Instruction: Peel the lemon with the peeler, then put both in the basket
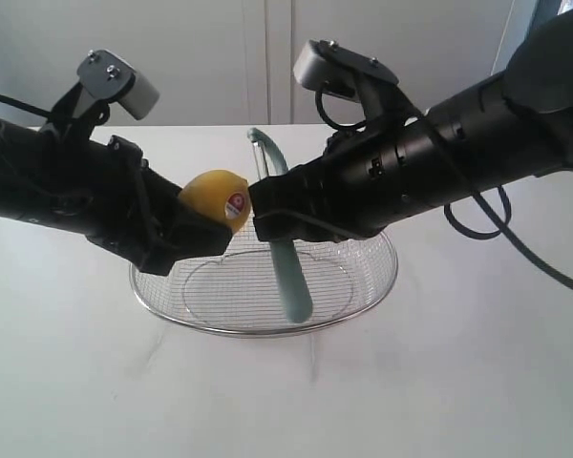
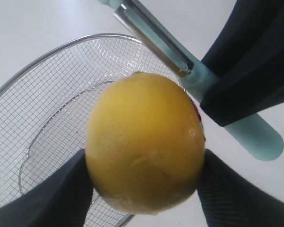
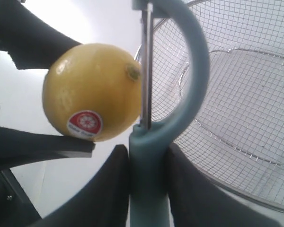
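The left tool [image 1: 199, 231] grips the lemon [image 1: 215, 196], and the right tool [image 1: 267, 215] grips the peeler [image 1: 291, 277]. I would hold the blade [image 3: 146, 71] flat on the skin, pressing lightly.

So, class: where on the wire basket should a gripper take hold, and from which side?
Grip the basket by its thick rim at the near edge, probably from above, one finger inside, one outside: the mesh wall is shallow and flimsy-looking, and that edge is unobstructed.
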`<state>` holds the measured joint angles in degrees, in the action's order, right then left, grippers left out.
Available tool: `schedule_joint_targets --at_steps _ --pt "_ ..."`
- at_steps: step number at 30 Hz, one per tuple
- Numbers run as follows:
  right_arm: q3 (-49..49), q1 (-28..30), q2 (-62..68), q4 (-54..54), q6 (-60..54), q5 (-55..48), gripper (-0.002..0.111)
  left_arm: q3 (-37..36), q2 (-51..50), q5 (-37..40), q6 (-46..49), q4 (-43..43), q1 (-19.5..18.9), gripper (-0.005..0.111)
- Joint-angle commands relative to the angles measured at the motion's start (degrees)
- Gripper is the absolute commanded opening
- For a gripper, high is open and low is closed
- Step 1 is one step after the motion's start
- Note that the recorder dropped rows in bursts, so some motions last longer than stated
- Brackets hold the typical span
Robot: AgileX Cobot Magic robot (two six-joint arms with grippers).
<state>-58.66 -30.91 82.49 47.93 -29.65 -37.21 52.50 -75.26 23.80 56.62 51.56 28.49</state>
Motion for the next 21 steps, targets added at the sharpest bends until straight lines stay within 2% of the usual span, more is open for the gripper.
schedule_joint_targets --at_steps 1,21 --pt "0.0 0.1 -0.6 0.0 -0.1 0.5 0.0 0.3 0.9 0.2 0.2 2.4 0.3 0.0" --pt "0.0 0.1 -0.6 -0.2 -0.1 4.5 0.0 0.3 0.9 0.0 0.2 2.4 0.3 0.0"
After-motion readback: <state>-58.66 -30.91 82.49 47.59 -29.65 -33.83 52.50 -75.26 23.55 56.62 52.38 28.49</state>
